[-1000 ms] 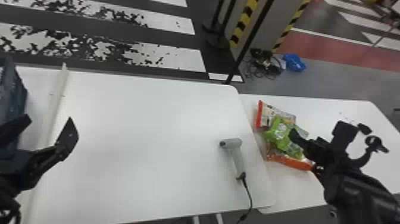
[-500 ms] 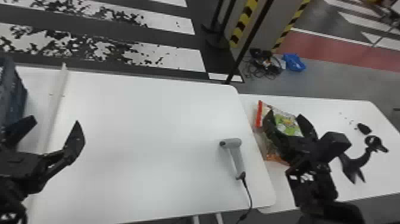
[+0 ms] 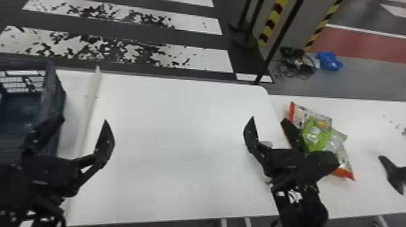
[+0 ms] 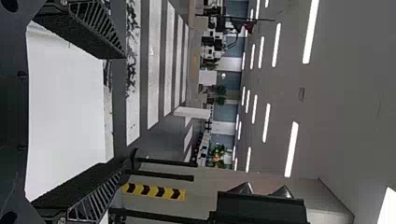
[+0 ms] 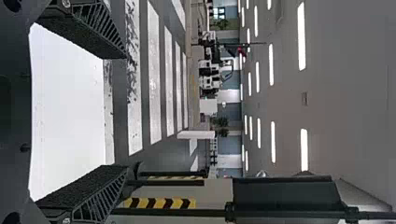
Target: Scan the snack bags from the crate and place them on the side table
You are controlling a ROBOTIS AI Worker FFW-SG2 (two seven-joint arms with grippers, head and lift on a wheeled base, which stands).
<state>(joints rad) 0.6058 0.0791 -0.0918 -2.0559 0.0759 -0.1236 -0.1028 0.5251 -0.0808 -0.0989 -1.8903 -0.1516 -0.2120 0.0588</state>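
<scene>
In the head view, several snack bags (image 3: 315, 132), green, orange-red and clear, lie overlapping on the side table (image 3: 368, 193). My right gripper (image 3: 268, 120) is open above the main table's right part, just left of the bags; its body and one finger cover some of them. A bit of the grey scanner (image 3: 265, 144) peeks out behind that gripper. At the left, my left gripper (image 3: 84, 120) stands open beside the blue-grey crate (image 3: 56, 87), whose contents I cannot make out. The left wrist view has the left gripper (image 4: 125, 109) with nothing between its fingers, as does the right gripper (image 5: 126, 112) in the right wrist view.
The white main table (image 3: 175, 145) spreads between the arms, with a pale raised strip (image 3: 90, 105) beside the crate. A black object (image 3: 394, 175) is at the side table's right. Behind the tables stand dark poles (image 3: 279, 39); cables (image 3: 297, 65) and a blue item (image 3: 329, 61) lie on the floor.
The right gripper has moved left from the bags to the main table, uncovering most of them. The head view has turned left, bringing in more of the crate. The left gripper stays nearly where it was.
</scene>
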